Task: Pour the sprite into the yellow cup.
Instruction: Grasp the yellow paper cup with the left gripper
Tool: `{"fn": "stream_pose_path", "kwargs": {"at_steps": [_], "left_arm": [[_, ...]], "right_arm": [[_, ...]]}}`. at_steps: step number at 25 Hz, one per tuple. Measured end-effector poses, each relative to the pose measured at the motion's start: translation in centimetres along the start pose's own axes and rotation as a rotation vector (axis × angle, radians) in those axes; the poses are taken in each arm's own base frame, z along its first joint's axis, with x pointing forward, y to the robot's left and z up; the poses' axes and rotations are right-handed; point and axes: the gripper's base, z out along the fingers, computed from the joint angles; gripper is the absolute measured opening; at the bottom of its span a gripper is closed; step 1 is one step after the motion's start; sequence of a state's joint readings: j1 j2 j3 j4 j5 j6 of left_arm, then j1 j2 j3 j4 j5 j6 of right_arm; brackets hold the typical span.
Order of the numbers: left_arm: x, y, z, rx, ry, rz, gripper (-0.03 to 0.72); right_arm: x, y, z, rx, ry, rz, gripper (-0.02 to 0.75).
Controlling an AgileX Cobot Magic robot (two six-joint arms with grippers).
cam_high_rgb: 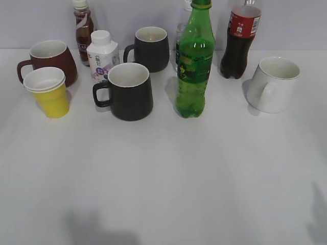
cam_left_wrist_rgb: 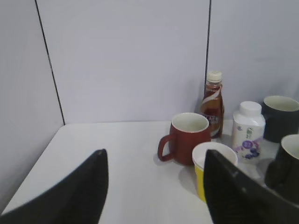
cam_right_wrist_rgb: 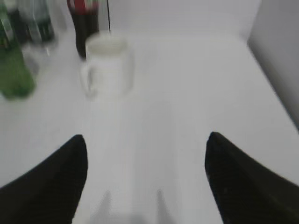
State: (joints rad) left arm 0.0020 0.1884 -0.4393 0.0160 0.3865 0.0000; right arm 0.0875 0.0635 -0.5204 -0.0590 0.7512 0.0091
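The sprite (cam_high_rgb: 194,61), a tall green bottle with a green cap, stands upright mid-table; it also shows at the left edge of the right wrist view (cam_right_wrist_rgb: 13,65). The yellow cup (cam_high_rgb: 49,93) stands at the left, in front of a dark red mug (cam_high_rgb: 51,58); in the left wrist view the cup (cam_left_wrist_rgb: 208,165) is partly behind my right finger. My left gripper (cam_left_wrist_rgb: 154,161) is open and empty, short of the cup. My right gripper (cam_right_wrist_rgb: 147,144) is open and empty over bare table. Neither gripper shows in the exterior view.
Two black mugs (cam_high_rgb: 129,91) (cam_high_rgb: 151,48), a white milk bottle (cam_high_rgb: 101,54), a brown tea bottle (cam_high_rgb: 83,28), a clear bottle (cam_high_rgb: 183,30), a cola bottle (cam_high_rgb: 240,38) and a white mug (cam_high_rgb: 273,84) crowd the back. Walls close the table's left and right sides.
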Motion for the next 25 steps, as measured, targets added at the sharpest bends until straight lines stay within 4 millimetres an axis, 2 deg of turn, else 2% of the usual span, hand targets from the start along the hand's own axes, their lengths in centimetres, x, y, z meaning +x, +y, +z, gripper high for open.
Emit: {"fn": "stream_pose_path", "kwargs": {"at_steps": [5, 11, 14, 19, 25], "left_arm": [[2.1, -0.1, 5.2, 0.005, 0.017, 0.005, 0.491], [3.0, -0.2, 11.0, 0.014, -0.018, 0.004, 0.491], [5.5, -0.3, 14.2, 0.017, 0.071, -0.008, 0.491], [8.1, -0.7, 16.6, 0.033, 0.152, -0.050, 0.491], [10.6, -3.3, 16.0, 0.163, 0.244, -0.010, 0.491]], "right_arm": [[-2.1, 0.3, 2.7, -0.024, -0.072, 0.020, 0.587], [-3.8, 1.3, 6.6, -0.133, -0.105, 0.059, 0.587], [-3.8, 2.3, 8.9, -0.192, -0.064, 0.052, 0.587], [-2.9, 4.5, 12.7, -0.290, 0.041, 0.018, 0.587], [-1.5, 7.3, 16.8, -0.358, 0.092, -0.008, 0.587]]}}
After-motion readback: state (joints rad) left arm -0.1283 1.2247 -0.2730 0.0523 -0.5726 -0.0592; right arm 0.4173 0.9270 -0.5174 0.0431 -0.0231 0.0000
